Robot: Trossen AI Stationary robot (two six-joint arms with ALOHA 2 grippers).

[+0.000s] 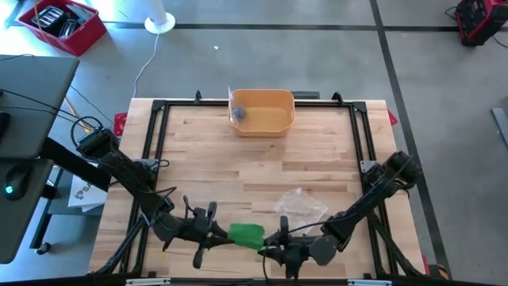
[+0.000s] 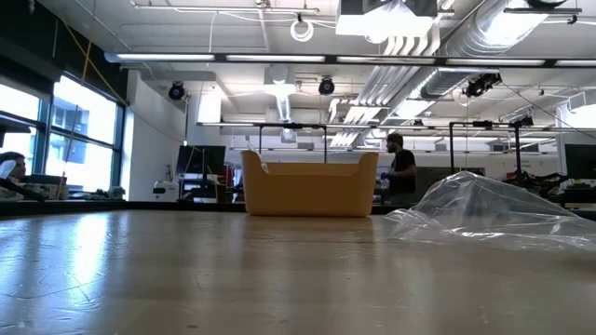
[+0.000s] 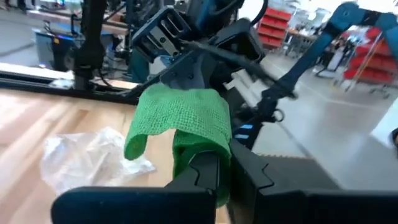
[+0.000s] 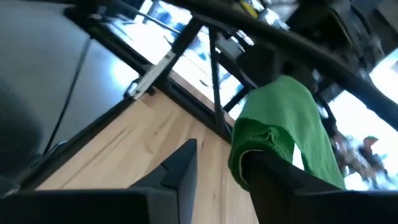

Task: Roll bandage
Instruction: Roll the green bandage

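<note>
The green bandage (image 1: 246, 234) is a loose mesh fold, hanging between my grippers: left jaws clamped on it, right jaws parted around its other end.

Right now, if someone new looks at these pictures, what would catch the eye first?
The bright green bandage at the table's near edge stands out first, held up between the two tools: the left tool is shut on it, and the right tool meets it from the other side with its fingers apart. Next comes the yellow bin at the far edge, and then the crumpled clear bag lying just beyond the bandage.
</note>
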